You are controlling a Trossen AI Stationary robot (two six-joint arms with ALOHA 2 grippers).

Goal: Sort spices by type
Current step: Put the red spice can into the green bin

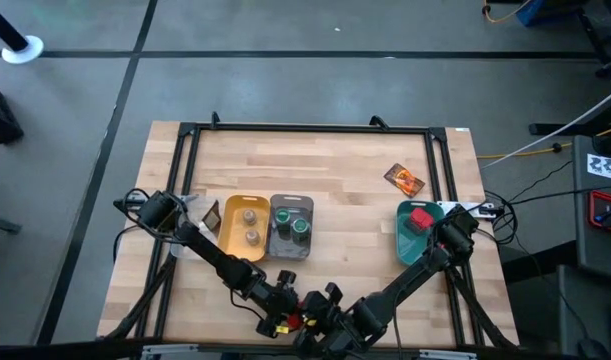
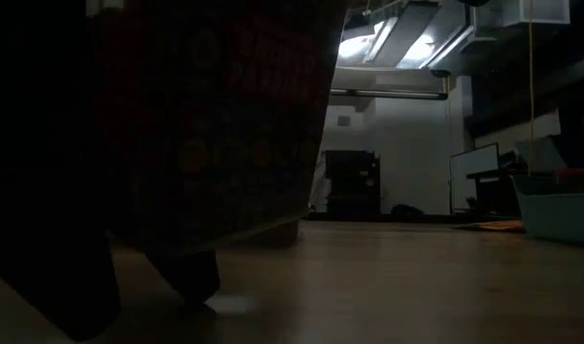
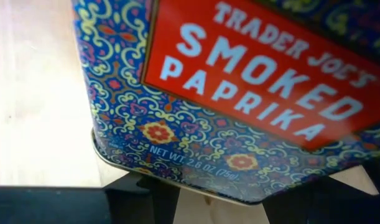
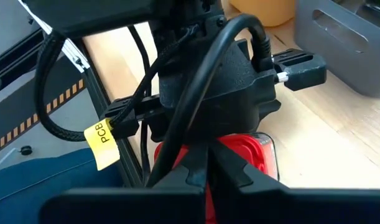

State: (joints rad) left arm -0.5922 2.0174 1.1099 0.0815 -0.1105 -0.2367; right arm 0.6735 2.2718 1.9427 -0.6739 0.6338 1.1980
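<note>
Paprika box (image 3: pixel 239 106), red label on blue pattern, pinched across its sides by the left gripper (image 1: pixel 285 312) at the lower centre of the high view, near the bench (image 1: pixel 335 165) front edge. Hangs tilted and low over the wood, filling the upper left of the low view, probably lifted for carrying to its own kind. Looks bound for the teal tray (image 1: pixel 403 250) at right of the high view, where the other red box (image 1: pixel 420 218) already lies. Right gripper (image 1: pixel 330 308) pressed together, holding nothing, parked just beside the left one at lower centre and looking straight at its wrist and cable. Stands squarely in the likely path toward the teal tray, so calls for a lift over or a pull-back first. Left of centre, yellow tray (image 1: pixel 228 228) with both tan jars (image 1: pixel 251 225), and touching it the grey tray (image 1: pixel 275 245) with both green-lidded jars (image 1: pixel 294 222): sorted, and well clear of any rightward route. Unsorted yet: orange packet (image 1: pixel 405 180) loose on bare wood in the upper right, and brown packet (image 1: pixel 211 216) just left of the yellow tray, beside the left arm's base.
</note>
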